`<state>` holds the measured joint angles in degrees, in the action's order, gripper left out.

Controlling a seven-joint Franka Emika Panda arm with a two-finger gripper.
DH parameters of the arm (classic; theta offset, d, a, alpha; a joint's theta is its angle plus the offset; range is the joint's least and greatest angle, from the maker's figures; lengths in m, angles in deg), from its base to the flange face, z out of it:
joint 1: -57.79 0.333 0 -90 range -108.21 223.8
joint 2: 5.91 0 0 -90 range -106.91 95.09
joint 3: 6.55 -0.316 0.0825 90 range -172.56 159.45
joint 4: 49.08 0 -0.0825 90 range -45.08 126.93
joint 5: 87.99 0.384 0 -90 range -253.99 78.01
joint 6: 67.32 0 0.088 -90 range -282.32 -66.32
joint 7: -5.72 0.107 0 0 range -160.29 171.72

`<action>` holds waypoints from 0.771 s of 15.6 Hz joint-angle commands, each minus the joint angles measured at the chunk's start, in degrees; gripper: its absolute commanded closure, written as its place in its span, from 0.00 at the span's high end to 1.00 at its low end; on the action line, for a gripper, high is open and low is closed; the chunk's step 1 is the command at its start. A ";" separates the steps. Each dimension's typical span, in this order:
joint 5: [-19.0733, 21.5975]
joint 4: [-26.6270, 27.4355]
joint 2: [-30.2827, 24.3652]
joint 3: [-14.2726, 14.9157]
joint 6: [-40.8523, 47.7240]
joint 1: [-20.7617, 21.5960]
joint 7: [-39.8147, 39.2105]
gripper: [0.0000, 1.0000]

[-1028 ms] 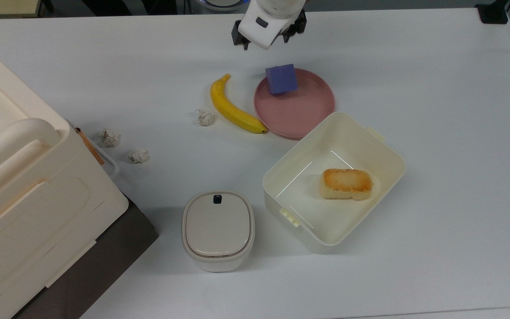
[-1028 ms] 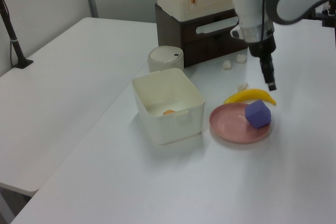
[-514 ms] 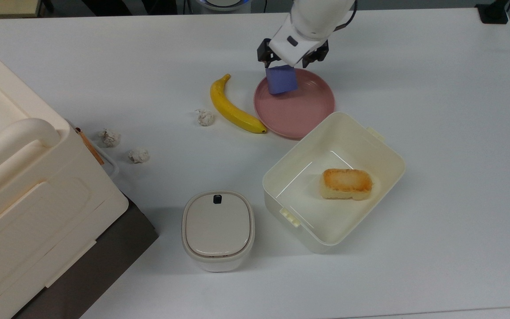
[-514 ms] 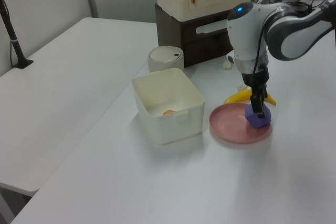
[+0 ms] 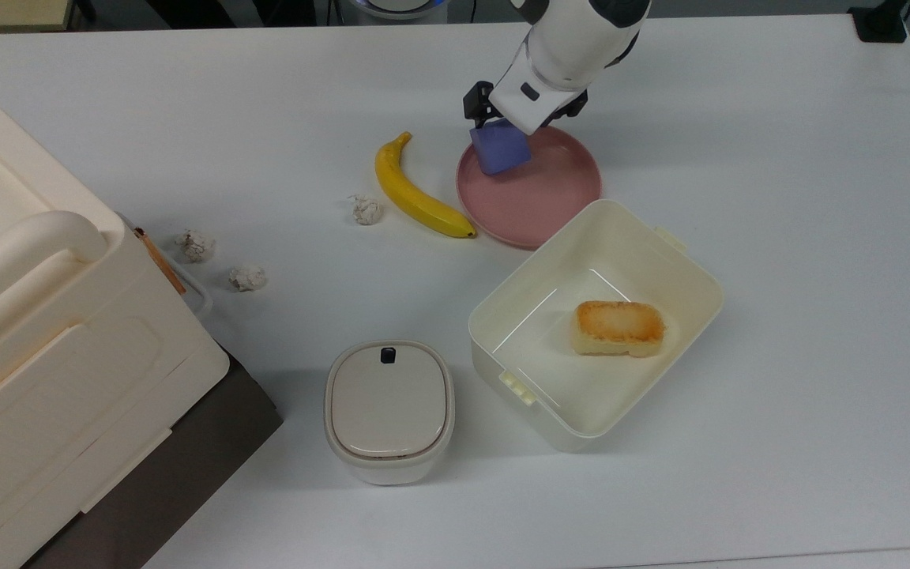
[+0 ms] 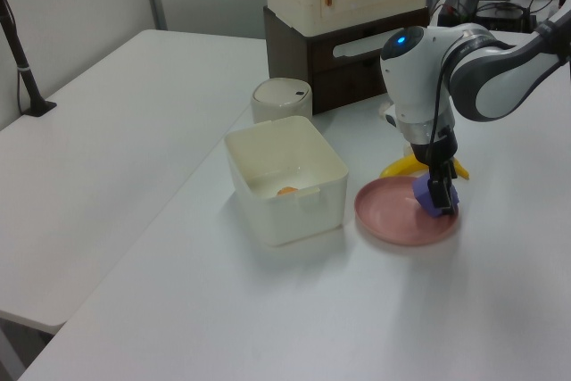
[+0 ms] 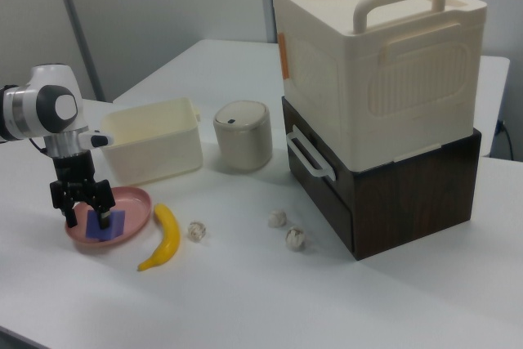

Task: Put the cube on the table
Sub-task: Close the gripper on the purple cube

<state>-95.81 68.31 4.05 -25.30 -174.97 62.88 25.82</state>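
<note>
The blue-purple cube (image 5: pixel 497 152) lies on the pink plate (image 5: pixel 538 201), at its rim nearest the banana, on the white table (image 5: pixel 779 158). My gripper (image 5: pixel 520 120) has come down over the cube, open, with its black fingers either side of the block. In the right view the gripper (image 7: pixel 88 217) hangs over the plate (image 7: pixel 136 199) with the cube (image 7: pixel 115 224) partly behind one finger (image 7: pixel 104 214). In the left view the gripper (image 6: pixel 439 198) covers part of the cube (image 6: pixel 422 191) over the plate (image 6: pixel 393 220).
A banana (image 5: pixel 417 195) lies beside the plate. An open cream box (image 5: pixel 709 278) holding a golden-brown bread block (image 5: pixel 619 327) touches the plate's near rim. A lidded cream bin (image 5: pixel 389 409), three crumpled paper balls (image 5: pixel 366 209) and a big cream crate (image 5: pixel 44 316) on a dark cabinet stand further off.
My gripper has moved from behind the plate down onto the cube. In the top view the cube and plate have shifted slightly. Finger spacing looks unchanged.
</note>
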 commanded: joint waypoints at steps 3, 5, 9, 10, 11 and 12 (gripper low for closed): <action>-2.99 -0.49 0.06 -0.06 -1.42 -2.18 1.25 1.00; -3.08 -1.10 0.15 -0.06 -1.42 -2.97 1.25 0.98; -3.08 -1.11 0.32 -0.06 -1.51 -3.15 1.16 0.71; -3.08 -1.11 0.93 -0.06 -1.51 -3.15 1.25 0.66; -3.08 -1.19 1.20 -0.06 -1.68 -3.15 1.25 0.55; -3.08 -1.19 1.20 -0.06 -2.56 -3.24 1.25 0.46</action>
<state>-97.90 67.36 4.26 -25.28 -175.29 59.50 25.92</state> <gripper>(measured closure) 0.326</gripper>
